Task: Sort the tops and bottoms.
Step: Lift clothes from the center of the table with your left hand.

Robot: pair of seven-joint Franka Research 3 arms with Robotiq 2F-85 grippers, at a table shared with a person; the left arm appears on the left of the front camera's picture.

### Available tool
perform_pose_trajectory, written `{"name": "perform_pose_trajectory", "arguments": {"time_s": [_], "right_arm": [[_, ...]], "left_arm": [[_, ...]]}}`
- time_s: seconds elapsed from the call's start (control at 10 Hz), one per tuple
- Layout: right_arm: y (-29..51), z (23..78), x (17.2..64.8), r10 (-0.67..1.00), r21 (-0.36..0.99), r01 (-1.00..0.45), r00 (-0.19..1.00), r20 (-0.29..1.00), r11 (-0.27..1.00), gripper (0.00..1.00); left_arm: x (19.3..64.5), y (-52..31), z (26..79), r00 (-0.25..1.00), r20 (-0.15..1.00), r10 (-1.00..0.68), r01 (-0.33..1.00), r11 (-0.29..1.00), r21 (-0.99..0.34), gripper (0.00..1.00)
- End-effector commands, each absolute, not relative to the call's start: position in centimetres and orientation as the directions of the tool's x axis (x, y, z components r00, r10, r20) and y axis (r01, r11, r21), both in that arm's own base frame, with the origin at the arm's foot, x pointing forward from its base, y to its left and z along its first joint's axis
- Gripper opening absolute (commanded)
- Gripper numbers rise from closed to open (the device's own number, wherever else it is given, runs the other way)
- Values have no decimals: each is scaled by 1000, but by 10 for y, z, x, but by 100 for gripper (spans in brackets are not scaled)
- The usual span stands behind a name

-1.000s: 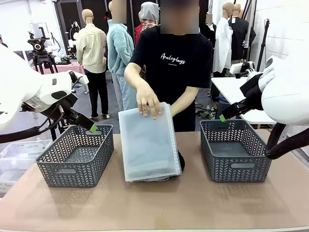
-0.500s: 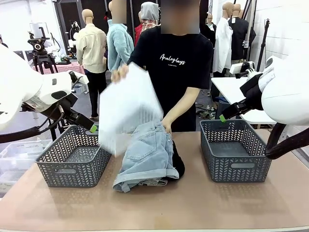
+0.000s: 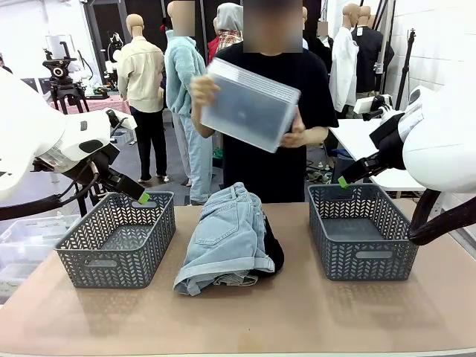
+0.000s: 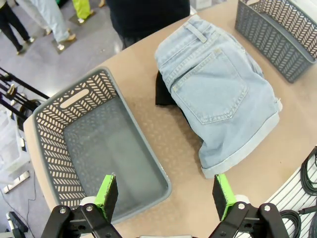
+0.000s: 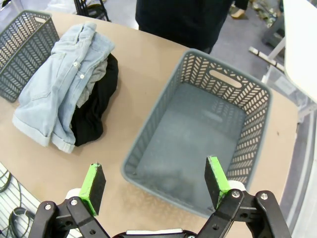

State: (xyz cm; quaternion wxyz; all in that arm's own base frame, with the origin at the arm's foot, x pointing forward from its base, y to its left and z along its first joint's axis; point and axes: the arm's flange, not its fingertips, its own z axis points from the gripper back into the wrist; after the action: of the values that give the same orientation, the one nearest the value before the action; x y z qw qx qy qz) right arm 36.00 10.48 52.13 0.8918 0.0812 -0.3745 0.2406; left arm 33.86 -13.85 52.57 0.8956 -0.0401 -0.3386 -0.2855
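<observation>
Lifted off the pile [image 3: 230,249] a second ago, the clear box [image 3: 249,104] is now held by the person at chest height on the far side, so the garments lie uncovered for sorting. My left gripper [image 4: 163,194] hovers over the near edge of the left basket [image 3: 111,264], jaws wide with nothing between them. The pile sits mid-surface [image 3: 297,316] between the baskets: shorts [image 3: 227,238] on top, a black garment [image 3: 274,251] and grey cloth [image 5: 94,74] beneath. The right basket [image 3: 372,262] has nothing in it yet. My right gripper [image 5: 154,183] hangs above its near wall, fully open and empty. I judge both arms are held back to give the person room, and the shorts look like the first pick.
</observation>
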Motion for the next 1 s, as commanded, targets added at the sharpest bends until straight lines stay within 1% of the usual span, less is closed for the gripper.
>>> {"name": "perform_pose_trajectory", "arguments": {"time_s": [0.0,0.9], "right_arm": [[104,521,361,365,-34,-491,599,713,871,100],[104,521,361,365,-34,-491,599,713,871,100]], "left_arm": [[339,-136,526,604,628,-491,539,832,132,100],[339,-136,526,604,628,-491,539,832,132,100]]}}
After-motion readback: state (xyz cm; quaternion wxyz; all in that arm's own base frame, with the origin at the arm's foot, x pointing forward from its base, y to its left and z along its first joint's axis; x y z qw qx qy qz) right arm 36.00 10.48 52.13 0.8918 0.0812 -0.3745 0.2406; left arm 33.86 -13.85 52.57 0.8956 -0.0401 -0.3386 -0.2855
